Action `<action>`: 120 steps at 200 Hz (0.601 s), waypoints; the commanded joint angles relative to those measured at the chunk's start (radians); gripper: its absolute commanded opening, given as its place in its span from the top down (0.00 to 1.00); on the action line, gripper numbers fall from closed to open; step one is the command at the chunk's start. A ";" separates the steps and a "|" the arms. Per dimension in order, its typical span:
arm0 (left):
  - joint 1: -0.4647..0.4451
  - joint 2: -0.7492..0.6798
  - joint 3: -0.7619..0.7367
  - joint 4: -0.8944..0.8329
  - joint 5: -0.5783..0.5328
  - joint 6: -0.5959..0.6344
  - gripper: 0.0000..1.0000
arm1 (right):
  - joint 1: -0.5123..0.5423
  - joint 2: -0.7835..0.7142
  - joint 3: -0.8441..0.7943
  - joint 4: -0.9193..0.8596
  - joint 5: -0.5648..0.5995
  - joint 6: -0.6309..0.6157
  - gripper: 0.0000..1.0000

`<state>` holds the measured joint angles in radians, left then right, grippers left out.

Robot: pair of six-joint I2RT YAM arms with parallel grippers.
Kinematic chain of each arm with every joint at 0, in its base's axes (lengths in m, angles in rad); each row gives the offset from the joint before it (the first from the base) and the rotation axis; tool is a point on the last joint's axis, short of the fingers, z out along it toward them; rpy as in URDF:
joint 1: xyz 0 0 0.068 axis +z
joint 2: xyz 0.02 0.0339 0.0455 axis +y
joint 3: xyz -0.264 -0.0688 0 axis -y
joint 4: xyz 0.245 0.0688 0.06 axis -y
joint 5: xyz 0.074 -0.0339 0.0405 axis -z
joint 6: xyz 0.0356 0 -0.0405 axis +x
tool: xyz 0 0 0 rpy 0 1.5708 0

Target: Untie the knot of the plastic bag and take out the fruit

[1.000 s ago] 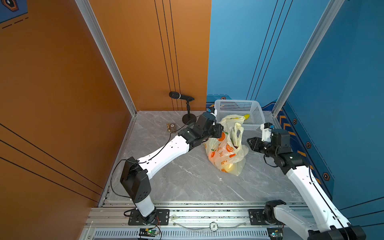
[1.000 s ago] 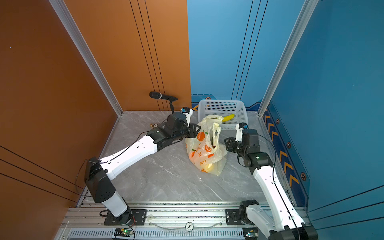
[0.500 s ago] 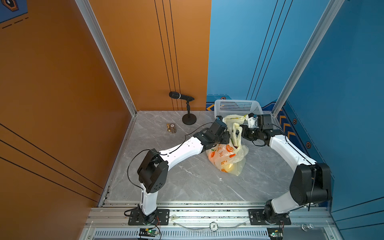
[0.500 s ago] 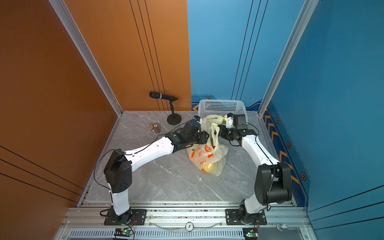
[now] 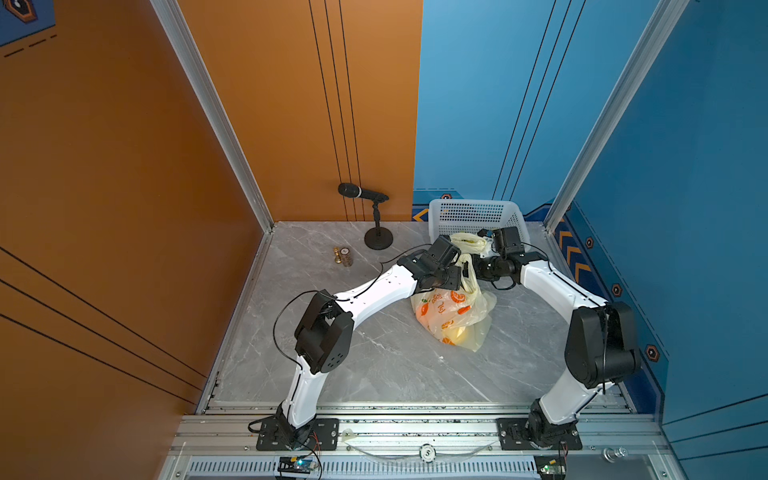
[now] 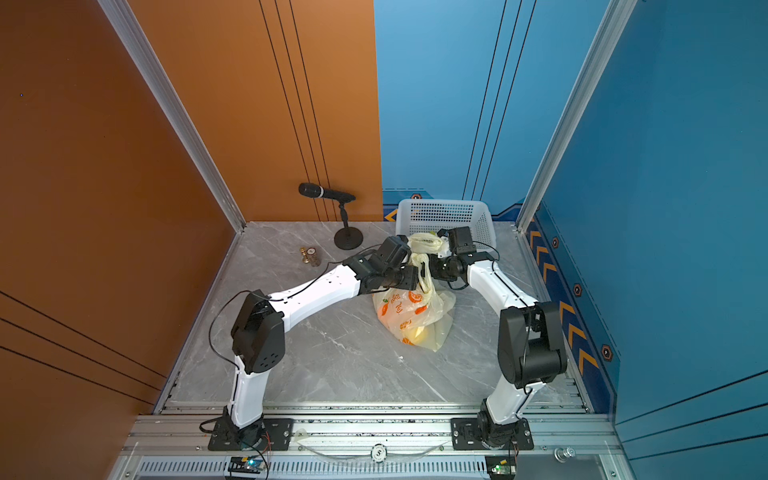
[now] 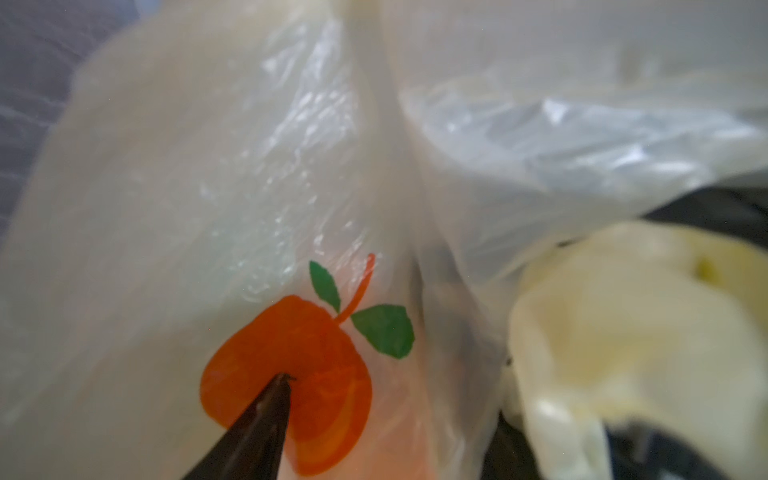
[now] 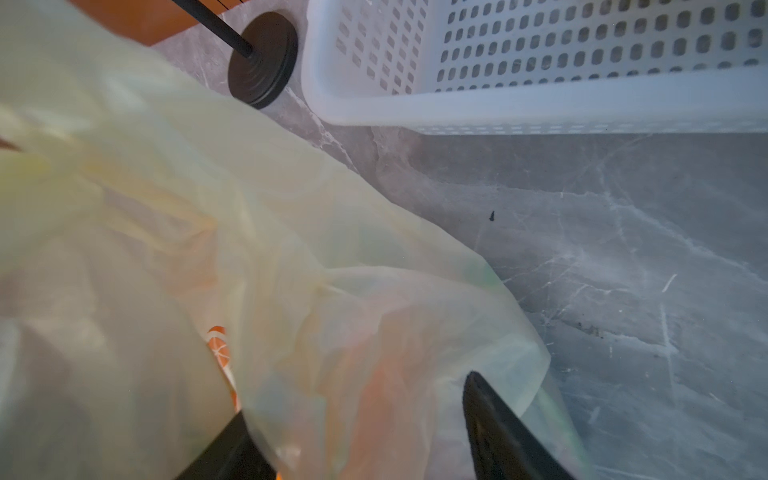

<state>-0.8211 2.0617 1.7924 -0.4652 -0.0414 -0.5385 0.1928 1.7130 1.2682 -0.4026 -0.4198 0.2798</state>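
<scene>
The plastic bag [image 5: 451,311] [image 6: 409,309], pale yellow with orange prints, lies mid-table. Fruit shows through its lower end: a yellow piece [image 5: 457,332] and an orange one [image 5: 445,341]. Its handles rise to a bunched tuft [image 5: 469,243] [image 6: 424,242]; I cannot tell whether the knot holds. In both top views my left gripper [image 5: 455,277] meets the bag's neck from the left and my right gripper [image 5: 478,266] from the right. In the left wrist view one dark finger [image 7: 257,432] rests on an orange print. The right fingers [image 8: 498,428] stand apart with bag film [image 8: 353,374] between them.
A white perforated basket [image 5: 473,203] [image 8: 540,99] stands just behind the bag at the back wall. A microphone on a round black base [image 5: 378,240] [image 8: 264,58] is at back centre. Small brass pieces [image 5: 343,257] sit left of it. Walls close in on both sides.
My right arm has swung from beside the bag to its top by the basket. The left gripper has come onto the bag's neck. Both jaws opened wider, then narrowed again.
</scene>
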 commanded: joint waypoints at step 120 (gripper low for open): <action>0.110 -0.420 -0.408 -0.024 -0.191 0.063 1.00 | -0.225 -0.414 -0.382 0.145 0.349 0.216 1.00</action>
<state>-0.7578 1.7145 1.4635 -0.4725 -0.1593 -0.5007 0.0380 1.3609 0.9398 -0.2970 -0.1513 0.4019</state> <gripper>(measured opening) 0.045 0.047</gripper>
